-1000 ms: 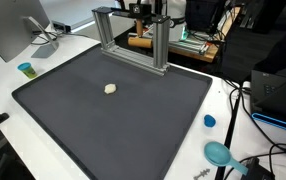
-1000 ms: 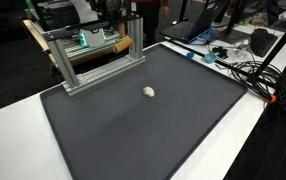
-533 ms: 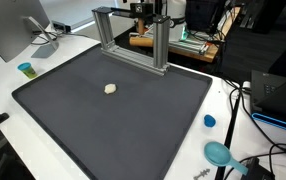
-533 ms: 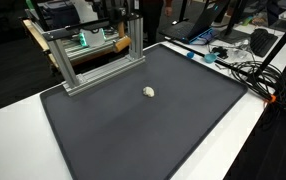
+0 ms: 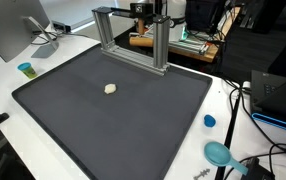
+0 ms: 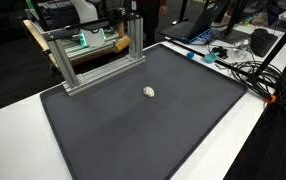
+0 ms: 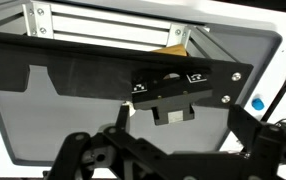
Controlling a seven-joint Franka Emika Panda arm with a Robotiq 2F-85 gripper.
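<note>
Tool [image 7: 163, 150], jaws wide open

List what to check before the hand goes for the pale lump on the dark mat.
1. Hand open: ok, jaws spread wide.
2. Pale lump lies free on the mat: ok, nothing touches it.
3. Lump in sight in the wrist view: ok, it shows there.
4. Metal frame apart from the lump: ok, it stands at the mat's edge.
5. Hand's height over the mat: well above it.
</note>
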